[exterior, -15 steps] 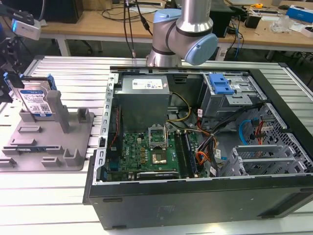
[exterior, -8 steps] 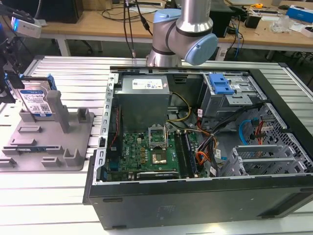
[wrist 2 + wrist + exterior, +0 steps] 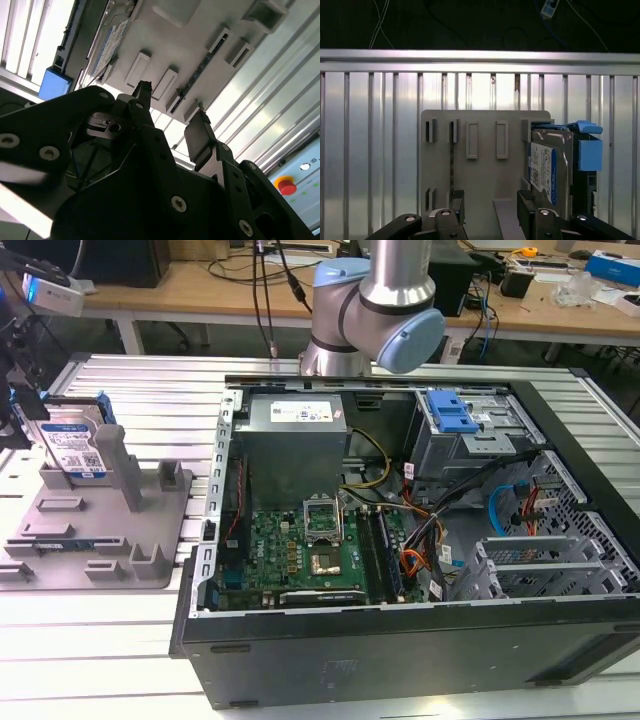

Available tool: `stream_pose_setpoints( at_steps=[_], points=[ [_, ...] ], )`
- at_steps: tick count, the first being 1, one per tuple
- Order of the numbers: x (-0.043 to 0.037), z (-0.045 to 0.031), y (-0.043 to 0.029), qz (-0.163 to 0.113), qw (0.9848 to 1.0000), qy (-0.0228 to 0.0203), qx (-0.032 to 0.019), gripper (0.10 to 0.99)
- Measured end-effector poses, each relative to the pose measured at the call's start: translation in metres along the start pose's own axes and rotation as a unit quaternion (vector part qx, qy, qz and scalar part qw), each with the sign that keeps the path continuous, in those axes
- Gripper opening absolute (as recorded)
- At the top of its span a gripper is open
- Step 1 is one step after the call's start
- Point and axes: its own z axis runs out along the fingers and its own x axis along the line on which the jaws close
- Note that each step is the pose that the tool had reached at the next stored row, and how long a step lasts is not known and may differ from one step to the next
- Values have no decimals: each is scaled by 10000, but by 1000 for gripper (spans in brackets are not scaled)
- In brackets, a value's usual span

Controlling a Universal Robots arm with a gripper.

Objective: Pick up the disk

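The black gripper [image 3: 491,197] had its two fingers [image 3: 529,207] wide open, and there was nothing between them. In the first wrist view, the flat silver metal disk with a white-and-blue label [image 3: 549,170] was just past one finger, off to the side of the gap. I could not tell if they touched.

The disk stood up on its thin edge in the flat grey plastic fixture with little posts [image 3: 485,175]. Blue plastic rails [image 3: 590,155] ran along its sides.

It looked hard and stiff, and I think it would be a bit heavy for its size. The smooth metal could slip, and a bump might hurt it. A good hold would likely be a squeeze on its two big flat faces, up near the top.

The label had small print and stripes, too tiny to read.

The fixture sat on a shiny ribbed metal table [image 3: 370,150]. Farther off, on the exterior view's right, was a big open black computer case [image 3: 400,660].
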Motion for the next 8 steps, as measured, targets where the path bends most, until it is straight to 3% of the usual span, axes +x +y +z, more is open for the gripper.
stream_pose_setpoints(
  at_steps=[8],
  points=[
    [-340,2,137,0,10000,7,-1,541]
  ],
)
